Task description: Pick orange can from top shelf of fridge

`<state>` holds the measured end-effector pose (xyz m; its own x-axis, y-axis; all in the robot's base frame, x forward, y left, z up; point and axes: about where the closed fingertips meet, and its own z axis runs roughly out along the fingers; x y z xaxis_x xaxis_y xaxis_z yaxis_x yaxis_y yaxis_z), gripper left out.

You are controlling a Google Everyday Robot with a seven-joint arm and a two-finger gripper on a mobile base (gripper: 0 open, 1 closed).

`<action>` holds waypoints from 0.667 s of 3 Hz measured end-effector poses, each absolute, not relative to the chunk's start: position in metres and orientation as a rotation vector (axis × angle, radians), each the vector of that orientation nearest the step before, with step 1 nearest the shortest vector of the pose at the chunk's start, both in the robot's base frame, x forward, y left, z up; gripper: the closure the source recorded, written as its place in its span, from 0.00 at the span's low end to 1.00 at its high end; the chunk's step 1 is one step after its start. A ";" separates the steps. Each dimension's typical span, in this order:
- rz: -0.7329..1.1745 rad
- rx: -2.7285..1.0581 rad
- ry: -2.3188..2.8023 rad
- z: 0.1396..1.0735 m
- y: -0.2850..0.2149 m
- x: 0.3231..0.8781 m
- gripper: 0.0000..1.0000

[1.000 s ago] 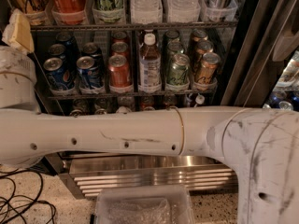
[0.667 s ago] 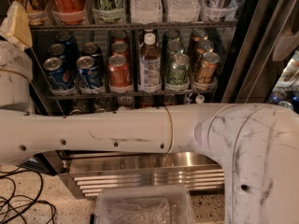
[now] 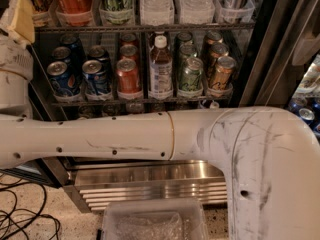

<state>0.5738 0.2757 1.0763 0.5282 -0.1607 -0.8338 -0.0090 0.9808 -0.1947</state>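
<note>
The arm (image 3: 125, 141) across the front is white, scuffed with dark streaks and dotted with small black holes. Its gripper (image 3: 19, 14), up at the left edge beside the cans, is white. On the dark wire middle shelf (image 3: 145, 100) the orange can (image 3: 129, 76) is orange-red with pale markings and a silver top. Left of it stand blue cans (image 3: 96, 79), and to the right a green can (image 3: 191, 76) and a copper-gold can (image 3: 221, 74). The bottle (image 3: 161, 69) between them has a white cap and white label. Above sits a red Coca-Cola can (image 3: 75, 1) with white script. The fridge (image 3: 150, 184) is dark inside, with a steel-grey slatted grille.
</note>
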 end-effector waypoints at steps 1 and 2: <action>-0.044 -0.165 1.020 1.077 0.284 0.581 0.37; 0.006 -0.155 1.050 1.077 0.291 0.589 0.38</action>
